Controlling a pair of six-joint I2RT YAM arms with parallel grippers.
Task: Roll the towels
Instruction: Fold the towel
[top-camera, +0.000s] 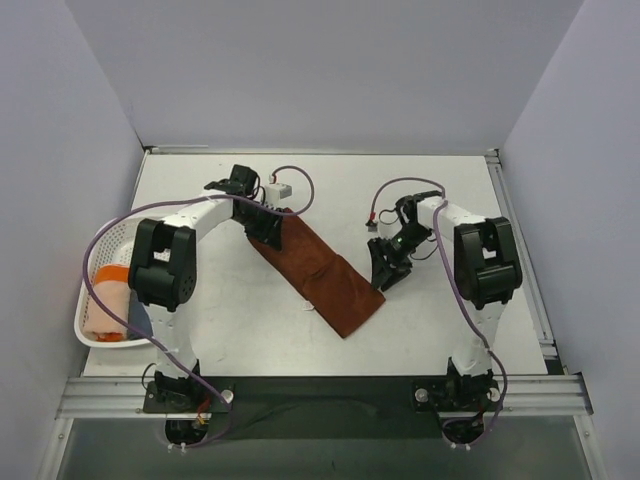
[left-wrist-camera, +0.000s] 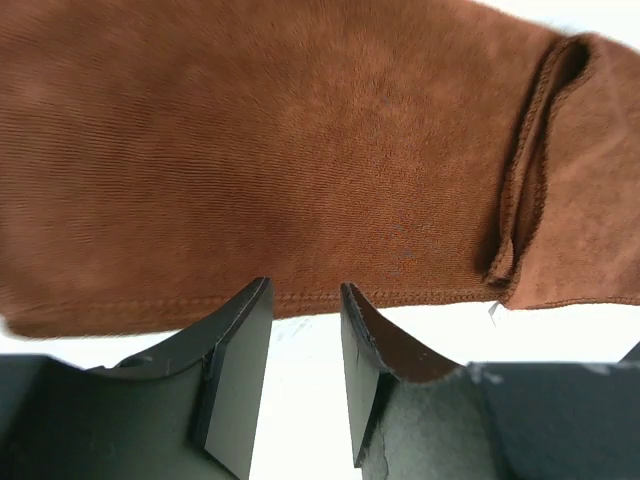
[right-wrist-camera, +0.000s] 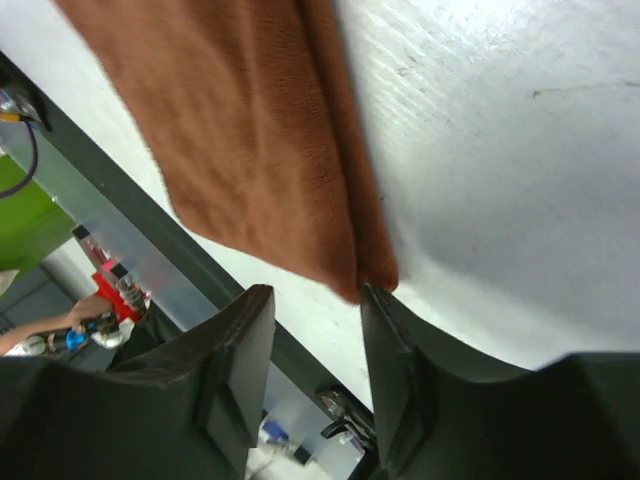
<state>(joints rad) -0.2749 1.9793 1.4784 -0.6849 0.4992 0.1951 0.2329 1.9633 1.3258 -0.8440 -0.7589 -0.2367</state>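
The brown towel (top-camera: 322, 275) lies stretched out between the two grippers. The left gripper (left-wrist-camera: 305, 295) is released and empty, with the towel's hem just ahead of its fingertips. The right gripper (right-wrist-camera: 318, 300) is released and empty too, with the towel's corner just beyond its tips.

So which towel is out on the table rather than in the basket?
The rust-brown towel, lying flat diagonally across the middle; the peach-orange towel sits in the white basket.
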